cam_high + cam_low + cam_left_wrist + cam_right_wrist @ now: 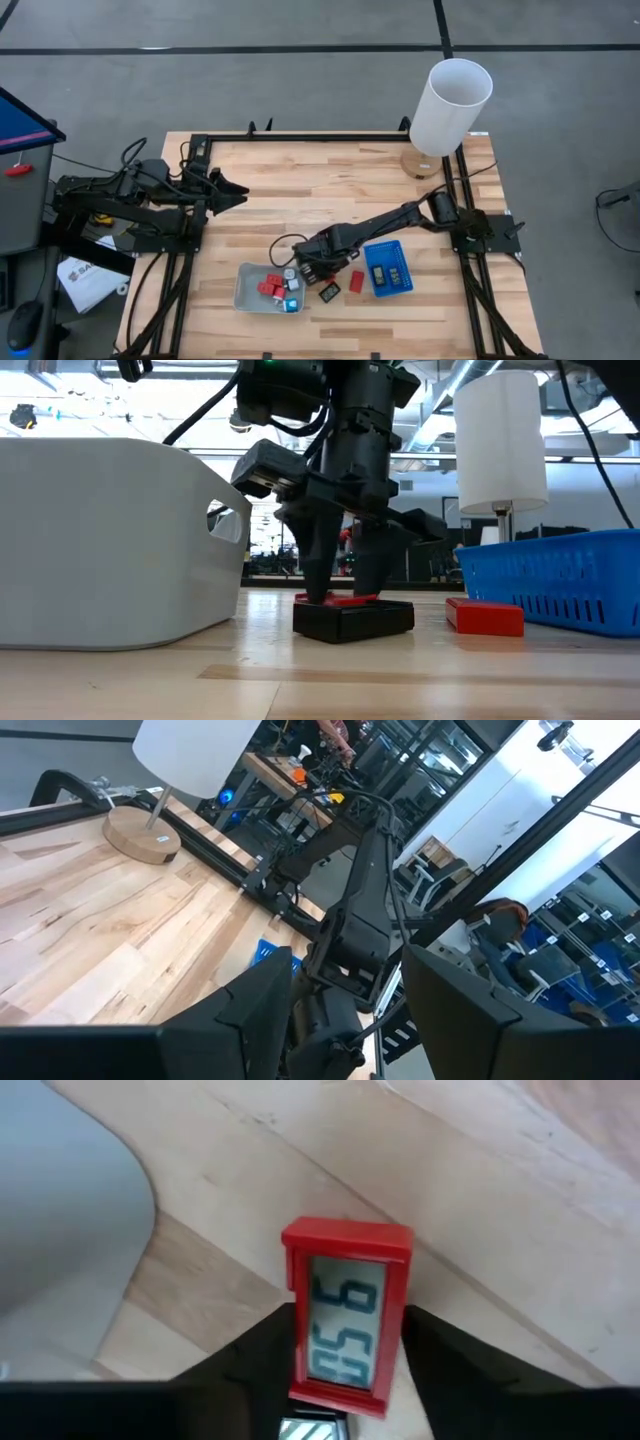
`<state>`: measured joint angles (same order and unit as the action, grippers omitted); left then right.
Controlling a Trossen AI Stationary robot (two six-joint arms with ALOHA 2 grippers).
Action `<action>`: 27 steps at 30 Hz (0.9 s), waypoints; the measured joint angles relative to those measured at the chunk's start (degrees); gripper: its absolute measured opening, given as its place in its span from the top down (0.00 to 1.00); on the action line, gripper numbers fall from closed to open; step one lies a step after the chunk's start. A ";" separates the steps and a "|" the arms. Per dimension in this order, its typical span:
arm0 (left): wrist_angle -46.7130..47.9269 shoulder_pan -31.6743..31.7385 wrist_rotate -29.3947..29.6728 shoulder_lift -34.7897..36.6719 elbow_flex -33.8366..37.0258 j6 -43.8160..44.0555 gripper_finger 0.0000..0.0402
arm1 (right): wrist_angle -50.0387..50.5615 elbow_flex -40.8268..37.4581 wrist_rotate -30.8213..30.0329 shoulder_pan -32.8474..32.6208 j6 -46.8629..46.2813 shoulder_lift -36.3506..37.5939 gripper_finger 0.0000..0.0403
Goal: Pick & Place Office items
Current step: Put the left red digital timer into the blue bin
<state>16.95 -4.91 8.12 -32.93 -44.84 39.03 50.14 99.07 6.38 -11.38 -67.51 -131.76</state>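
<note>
The right gripper is spread astride a red-framed rectangular clock lying beside a black piece between the grey tray and blue tray; fingers should be closed squarely before lifting.

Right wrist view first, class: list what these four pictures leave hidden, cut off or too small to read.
- Black piece: its lower end is cut off by the right wrist picture's edge, between the right gripper fingers.
- Grey tray: in the low view its wall hides the contents.
- Pieces in the grey tray: too small in the high view to identify.
- Left gripper: idle; fingers partly out of frame in its wrist view.
</note>
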 joint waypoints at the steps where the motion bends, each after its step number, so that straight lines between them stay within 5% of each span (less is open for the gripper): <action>1: -0.02 0.00 0.02 0.00 0.00 -0.01 0.54 | 0.19 -0.03 -0.03 0.29 0.48 0.00 0.59; 5: -0.02 0.00 0.39 0.00 0.00 -0.04 0.54 | 0.50 0.18 0.19 1.46 3.05 0.00 0.71; 16: -0.43 0.00 1.07 -0.01 0.00 -0.20 0.54 | 14.66 12.86 -13.77 7.59 13.32 -1.04 0.66; 27: -1.70 0.00 1.33 -0.02 0.00 -0.20 0.54 | 34.08 23.42 -20.54 10.74 20.09 3.51 0.66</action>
<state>15.25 -4.91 9.45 -32.95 -44.84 38.83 84.22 122.48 -14.17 -0.64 -47.42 -128.25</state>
